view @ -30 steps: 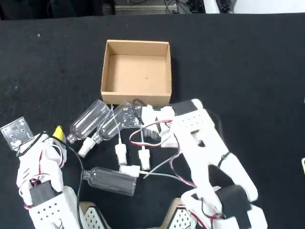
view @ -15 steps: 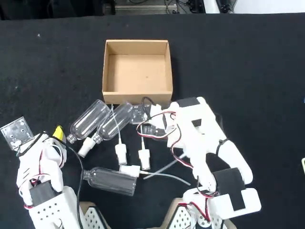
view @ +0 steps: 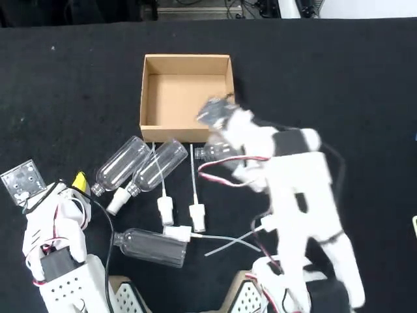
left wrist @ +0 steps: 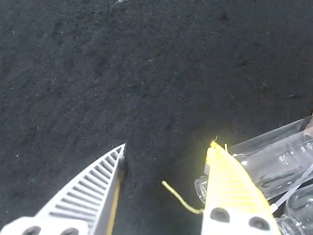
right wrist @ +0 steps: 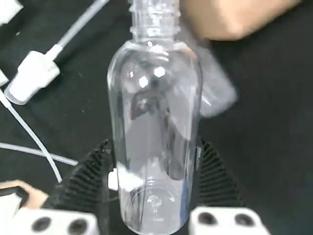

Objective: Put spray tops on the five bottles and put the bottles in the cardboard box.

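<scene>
Since one second ago the right arm has swung up from the lying bottles toward the near corner of the cardboard box, and it carries one bottle with it. Its claw, the right claw, is clamped on the base of this clear bottle. The bottle's long axis goes straight out from the claw, and the open neck, which has no top yet, points away from it. Beyond the neck and to one side lies a loose spray top on the counter; the box is on the other side. I judge that the neck must meet a top before the box.

The left claw stands apart, well away from the held bottle, just beside the neck of a lying bottle.

No label or writing can be read.
</scene>
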You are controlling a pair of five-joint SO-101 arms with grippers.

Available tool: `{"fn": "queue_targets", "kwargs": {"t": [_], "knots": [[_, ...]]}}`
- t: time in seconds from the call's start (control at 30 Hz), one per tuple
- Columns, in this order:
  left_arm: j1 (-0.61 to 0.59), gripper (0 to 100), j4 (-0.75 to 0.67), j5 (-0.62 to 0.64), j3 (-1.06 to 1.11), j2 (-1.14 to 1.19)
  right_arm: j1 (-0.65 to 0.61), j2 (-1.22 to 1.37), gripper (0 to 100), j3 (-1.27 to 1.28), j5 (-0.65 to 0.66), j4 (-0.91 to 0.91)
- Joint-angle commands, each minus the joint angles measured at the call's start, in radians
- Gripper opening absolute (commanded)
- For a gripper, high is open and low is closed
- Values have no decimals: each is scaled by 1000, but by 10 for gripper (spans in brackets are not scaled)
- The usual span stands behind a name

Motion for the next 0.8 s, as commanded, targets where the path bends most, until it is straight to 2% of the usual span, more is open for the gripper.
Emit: {"fn": "queue_targets", "kwargs": {"t": [0.0, 0.2, 0.37, 0.5, 0.7, 0.77], "knots": [[-12, 234, -18, 0, -10, -8, 250, -27, 110, -105, -17, 54], [-12, 234, -20, 0, -10, -8, 686, 219, 110, -81, -17, -92], [-12, 234, -20, 0, -10, -8, 893, 423, 113, -79, -17, -190], [-12, 234, -20, 0, -10, -8, 956, 536, 122, -81, -17, -216], [-10, 234, -20, 0, -10, -8, 939, 584, 359, -133, -8, -186], [-10, 234, -20, 0, -10, -8, 921, 581, 377, -189, -8, -129]]}}
